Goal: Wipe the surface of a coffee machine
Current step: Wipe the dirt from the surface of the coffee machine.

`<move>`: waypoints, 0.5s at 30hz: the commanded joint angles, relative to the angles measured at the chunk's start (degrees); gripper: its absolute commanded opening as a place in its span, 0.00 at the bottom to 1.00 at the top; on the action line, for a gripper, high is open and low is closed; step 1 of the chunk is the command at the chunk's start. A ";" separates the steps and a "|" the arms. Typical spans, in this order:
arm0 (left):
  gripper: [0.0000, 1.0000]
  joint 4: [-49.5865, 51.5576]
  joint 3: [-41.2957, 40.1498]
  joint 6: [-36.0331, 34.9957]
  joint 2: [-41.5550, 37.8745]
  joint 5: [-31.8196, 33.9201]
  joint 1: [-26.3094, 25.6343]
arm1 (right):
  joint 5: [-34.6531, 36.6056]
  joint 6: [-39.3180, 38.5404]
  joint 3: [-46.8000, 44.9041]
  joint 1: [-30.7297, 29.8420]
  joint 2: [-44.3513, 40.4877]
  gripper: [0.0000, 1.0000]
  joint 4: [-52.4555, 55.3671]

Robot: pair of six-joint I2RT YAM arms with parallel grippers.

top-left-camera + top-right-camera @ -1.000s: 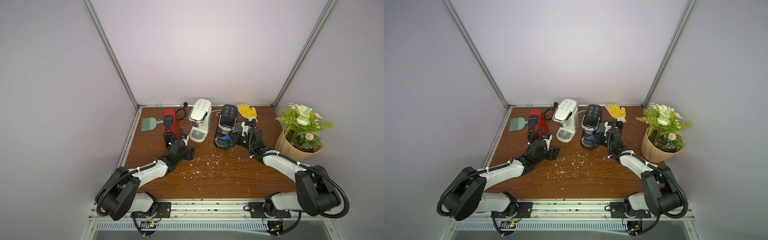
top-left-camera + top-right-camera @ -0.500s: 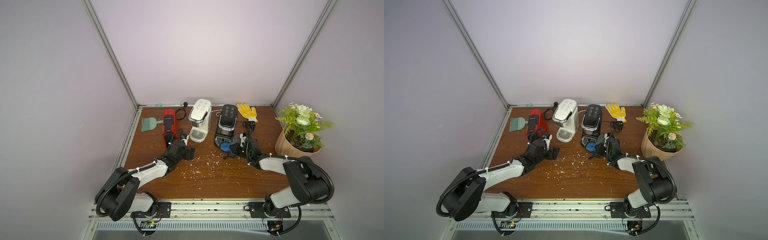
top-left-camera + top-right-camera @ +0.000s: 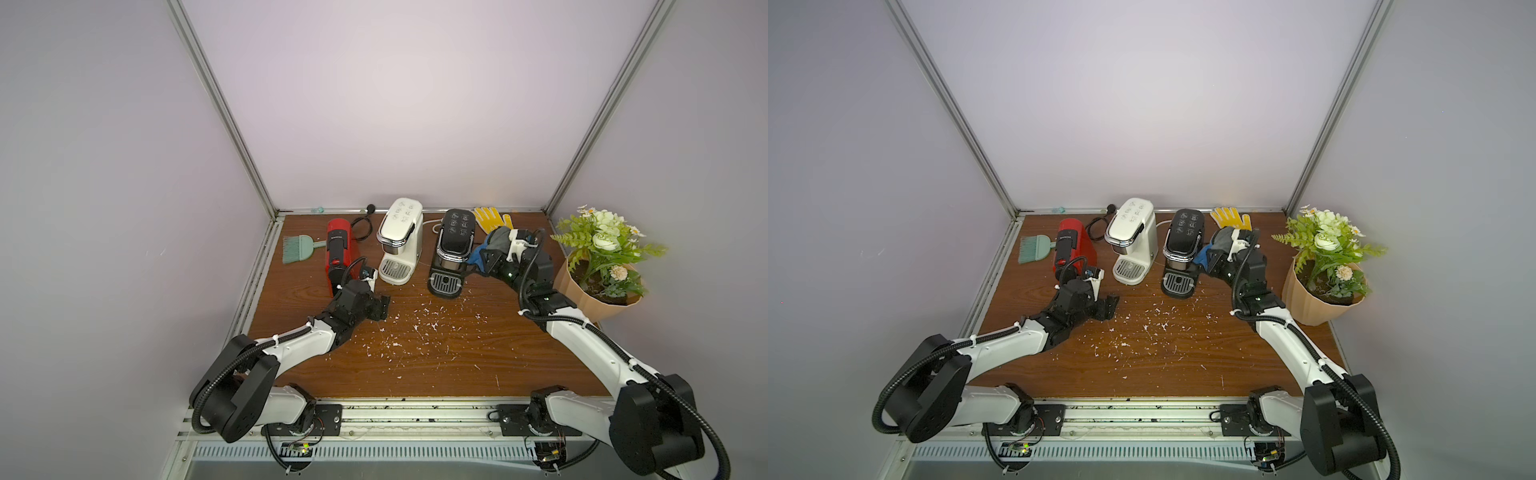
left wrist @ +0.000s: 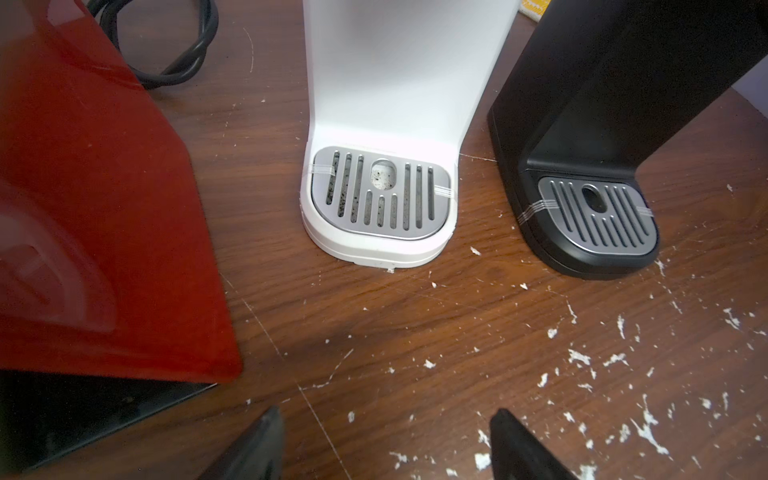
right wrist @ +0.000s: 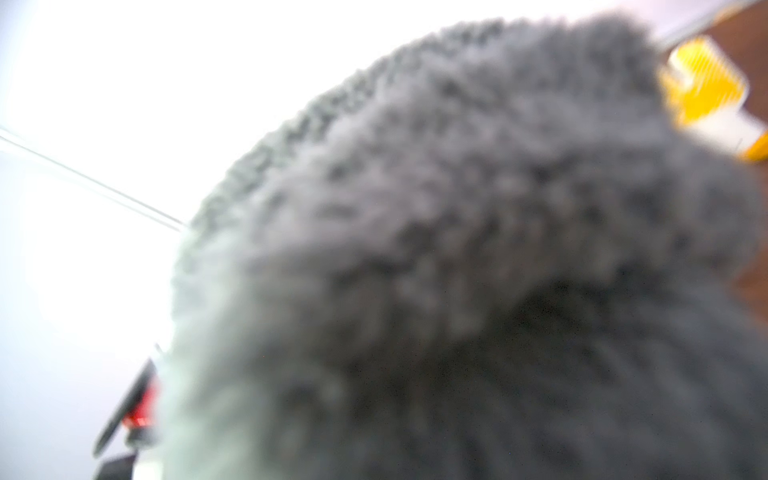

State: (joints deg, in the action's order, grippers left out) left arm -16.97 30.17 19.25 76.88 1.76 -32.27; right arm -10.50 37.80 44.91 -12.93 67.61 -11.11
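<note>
Enclosure: pale lilac walls, aluminium corner posts, brown wood-grain tabletop [image 3: 415,374] strewn with small white scraps [image 3: 428,320] near its middle.

Back row, seen in both top views: green brush [image 3: 297,248], red coffee machine [image 3: 338,253], white coffee machine [image 3: 401,237], black coffee machine [image 3: 453,245], then a yellow glove [image 3: 490,218] lying flat behind. A potted plant [image 3: 602,253] stands at the far edge on the right arm's side.

Right arm: reaches forward to the black coffee machine's plant-facing side. The right fingers [image 3: 489,262] are closed on a grey-and-blue cloth [image 3: 492,245], which bunches up over them and hides the tips. The cloth sits level with the machine's upper body, and its blue corner reaches the machine's side wall. Contact cannot be confirmed from here. In the right wrist view blurred grey cloth [image 5: 457,249] fills almost the whole frame.

Left arm: lies low over the tabletop, in front of the red machine. The left fingers [image 4: 257,444] stand wide apart with nothing between them, just above bare wood. They point toward the white machine's drip tray, well apart from the black machine [image 4: 623,104] and the cloth.
</note>
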 commanded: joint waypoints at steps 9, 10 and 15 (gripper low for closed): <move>0.79 -0.56 1.22 -0.16 -0.77 0.60 -0.69 | -1.28 -3.80 15.74 1.82 6.29 0.21 -0.29; 0.79 -0.52 1.20 -0.17 -0.77 0.70 -0.68 | -0.98 -4.10 16.13 1.80 7.60 0.21 -0.39; 0.79 -0.25 1.12 -0.29 -1.33 1.01 -0.74 | -2.03 -3.97 14.86 2.12 15.16 0.21 -3.29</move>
State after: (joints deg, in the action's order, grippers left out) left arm -16.95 30.17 19.22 76.86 1.78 -32.32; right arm -11.00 34.83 60.20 -11.11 80.20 -11.53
